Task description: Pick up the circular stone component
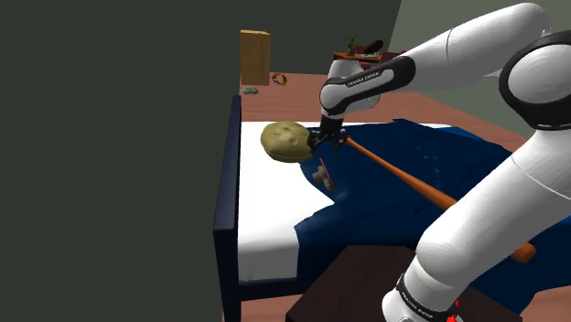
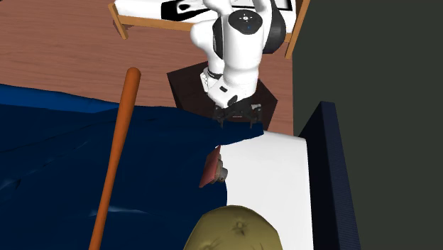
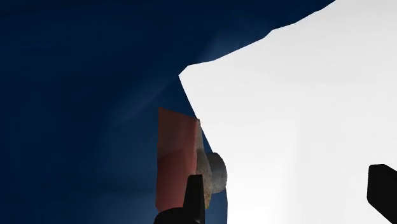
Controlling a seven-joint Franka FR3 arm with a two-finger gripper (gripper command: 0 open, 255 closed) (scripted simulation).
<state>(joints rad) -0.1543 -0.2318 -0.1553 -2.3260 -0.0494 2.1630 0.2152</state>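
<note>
**Hovering over the stone piece, grasp not yet made**

The gripper hangs above the bed, fingers spread wide and holding nothing. The circular stone component, small, grey and round, rests against a reddish slab where the blue blanket meets the white sheet. It lies just beside one finger, but between the two. The next move probably calls for a sideways shift to centre it, then descent and closing. It sits in no container. An orange bat lies to the shoulder view's right of it, and a yellowish lump farther off.
</note>
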